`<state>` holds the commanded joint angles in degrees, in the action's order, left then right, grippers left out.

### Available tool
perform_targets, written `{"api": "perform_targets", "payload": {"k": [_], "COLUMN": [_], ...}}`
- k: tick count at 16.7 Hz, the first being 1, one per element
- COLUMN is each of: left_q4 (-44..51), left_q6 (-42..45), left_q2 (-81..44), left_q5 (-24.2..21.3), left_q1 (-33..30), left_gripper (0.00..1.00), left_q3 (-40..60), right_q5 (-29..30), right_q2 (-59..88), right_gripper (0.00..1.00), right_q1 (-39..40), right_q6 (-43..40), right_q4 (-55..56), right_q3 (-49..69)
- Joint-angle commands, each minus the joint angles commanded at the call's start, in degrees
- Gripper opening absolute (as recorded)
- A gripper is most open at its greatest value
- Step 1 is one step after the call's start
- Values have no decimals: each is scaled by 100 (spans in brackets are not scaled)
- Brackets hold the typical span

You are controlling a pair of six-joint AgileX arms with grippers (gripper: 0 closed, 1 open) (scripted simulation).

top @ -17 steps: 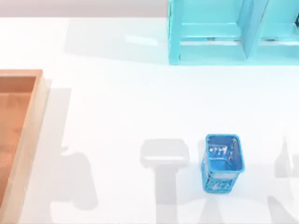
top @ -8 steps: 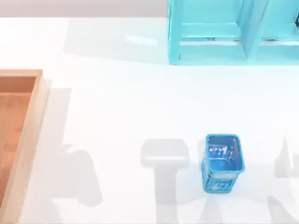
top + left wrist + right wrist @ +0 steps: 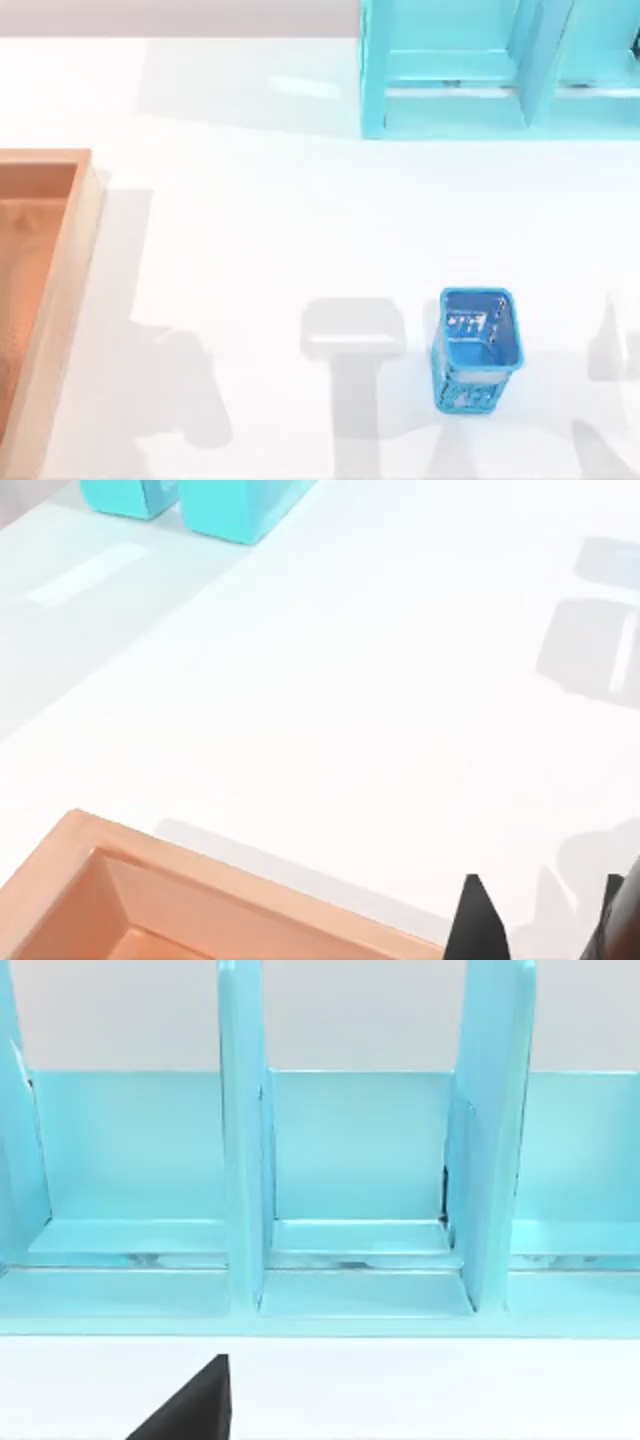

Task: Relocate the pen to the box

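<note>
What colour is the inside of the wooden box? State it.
Orange-brown inside the box, with a lighter tan rim; the top view shows it best.

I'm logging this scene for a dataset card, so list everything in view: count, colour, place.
box: one, light tan rim with orange-brown inside, at the table's left edge, running past the picture's border.
basket: one, blue mesh, standing on the table right of centre, toward the near edge; nothing stands inside it.
shelf unit: one, cyan, with upright dividers, at the far right of the table.
table: one, white, under everything.
left gripper: one, black fingertips apart, above the table just beyond the box's rim.
right gripper: one, a single black finger seen at the picture's edge, facing the shelf unit.
</note>
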<state>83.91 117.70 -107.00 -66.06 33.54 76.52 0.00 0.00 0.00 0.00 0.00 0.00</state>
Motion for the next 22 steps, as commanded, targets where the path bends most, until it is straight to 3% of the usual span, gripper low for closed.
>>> {"api": "perform_targets", "payload": {"k": [3,16,22], "left_q4": [0,0,0], "left_q6": [0,0,0], "left_q2": [0,0,0], "left_q5": [0,0,0], "left_q1": [0,0,0], "left_gripper": [0,98,100], "left_q3": [0,0,0], "right_q5": [0,0,0], "right_q2": [0,0,0], "right_gripper": [100,100,100], "right_q1": [0,0,0], "right_q6": [0,0,0], "right_q4": [0,0,0], "right_q3": [0,0,0]}}
